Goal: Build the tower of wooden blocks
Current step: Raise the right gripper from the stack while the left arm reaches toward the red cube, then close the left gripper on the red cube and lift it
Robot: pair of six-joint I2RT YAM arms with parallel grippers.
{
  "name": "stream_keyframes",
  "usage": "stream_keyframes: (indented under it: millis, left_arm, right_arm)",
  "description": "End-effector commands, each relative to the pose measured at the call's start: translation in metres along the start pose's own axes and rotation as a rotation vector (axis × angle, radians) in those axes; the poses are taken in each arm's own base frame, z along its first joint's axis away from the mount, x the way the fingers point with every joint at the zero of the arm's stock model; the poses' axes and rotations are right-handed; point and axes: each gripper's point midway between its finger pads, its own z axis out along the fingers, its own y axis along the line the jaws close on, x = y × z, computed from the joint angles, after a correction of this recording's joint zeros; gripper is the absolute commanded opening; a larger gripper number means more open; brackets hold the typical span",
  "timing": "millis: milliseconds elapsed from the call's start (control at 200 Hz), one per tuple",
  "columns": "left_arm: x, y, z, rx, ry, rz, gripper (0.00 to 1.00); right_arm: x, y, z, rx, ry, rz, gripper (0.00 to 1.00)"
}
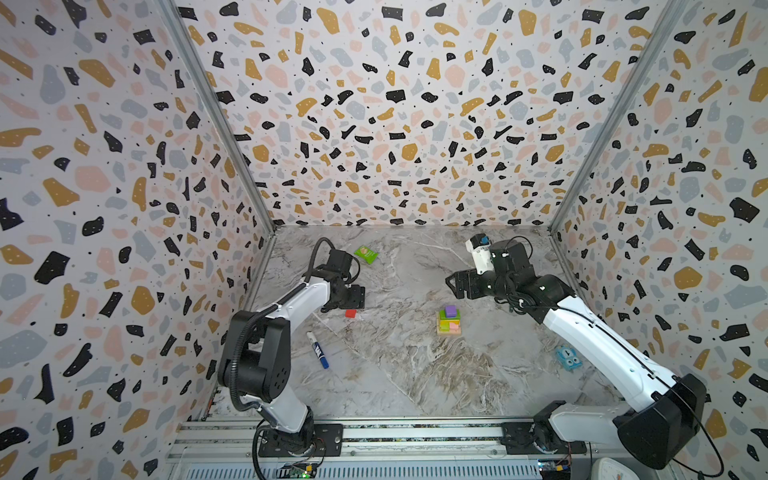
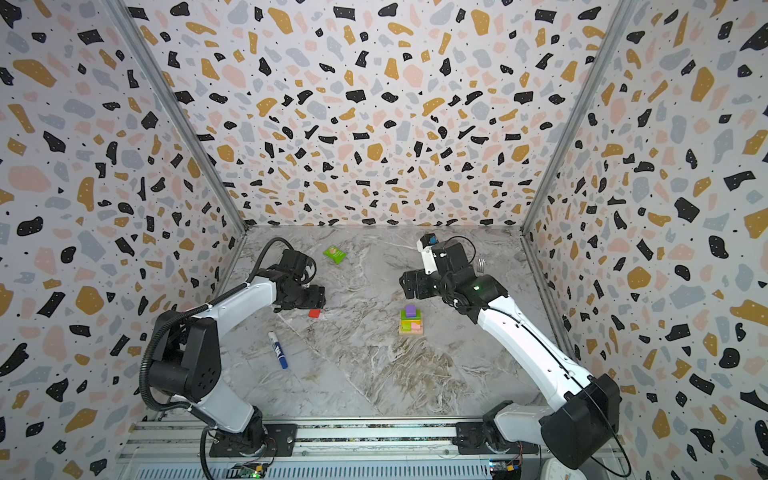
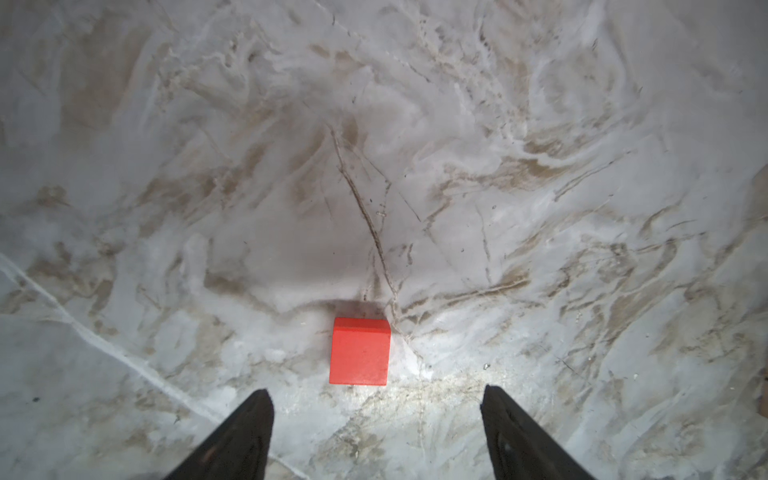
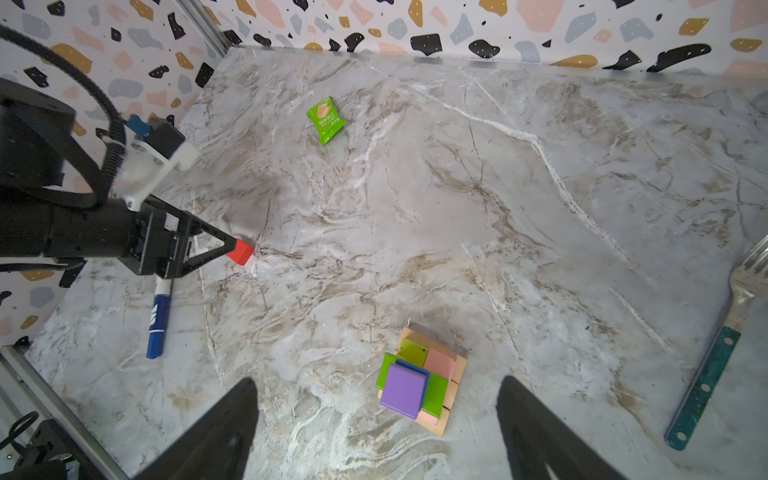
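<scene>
The tower (image 1: 449, 323) (image 2: 410, 322) stands mid-table: tan bars lowest, pink and lime bars above, a dark green bar and a blue cube, and a purple cube (image 4: 403, 390) on top. A red cube (image 1: 351, 313) (image 2: 314, 313) (image 3: 360, 351) lies alone on the marble to its left. My left gripper (image 3: 376, 392) (image 1: 347, 306) hangs open right over the red cube. Its tips are short of the cube and nothing is between them. My right gripper (image 4: 377, 384) (image 1: 451, 282) is open and empty, raised behind and above the tower.
A green packet (image 1: 365, 254) lies near the back wall. A blue-capped marker (image 1: 318, 350) lies front left of the red cube. A fork (image 4: 723, 345) lies by the right wall, and a small blue toy (image 1: 568, 357) beside the right arm. Patterned walls close three sides.
</scene>
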Motion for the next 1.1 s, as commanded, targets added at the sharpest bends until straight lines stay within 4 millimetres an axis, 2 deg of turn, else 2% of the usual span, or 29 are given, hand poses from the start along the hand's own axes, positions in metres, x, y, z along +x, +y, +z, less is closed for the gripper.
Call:
stream_keyframes:
  millis: [0,40,195,426,536,786,861,1006,1096]
  left_arm:
    - [0.001,0.01,0.003,-0.087,0.026,0.023,0.75]
    - [0.002,0.012,0.006,-0.098,0.034,0.026,0.69]
    - [0.003,0.014,0.013,-0.115,0.055,0.042,0.61]
    - [0.003,0.009,0.026,-0.089,0.073,0.043,0.59]
    - [0.004,0.006,0.032,-0.075,0.093,0.043,0.52]
    - [0.011,0.005,0.041,-0.076,0.113,0.045,0.49]
    - [0.012,0.003,0.044,-0.067,0.122,0.042,0.43]
    - [0.013,-0.002,0.045,-0.057,0.124,0.046,0.39]
    - [0.014,-0.006,0.045,-0.052,0.125,0.051,0.33]
  right_arm:
    - [-0.007,0.006,-0.012,-0.042,-0.054,0.014,0.91]
    - [-0.005,0.006,-0.012,-0.045,-0.054,0.02,0.91]
    - [0.003,0.002,-0.008,-0.044,-0.032,0.043,0.91]
    - [0.008,0.002,-0.007,-0.046,-0.01,0.054,0.91]
    - [0.005,0.001,-0.008,-0.045,-0.017,0.056,0.9]
    - [0.006,-0.002,-0.008,-0.037,-0.008,0.062,0.89]
    - [0.007,-0.002,-0.008,-0.04,-0.006,0.062,0.89]
    - [0.009,-0.003,-0.009,-0.042,-0.005,0.067,0.89]
    - [0.01,-0.004,-0.01,-0.04,-0.005,0.07,0.89]
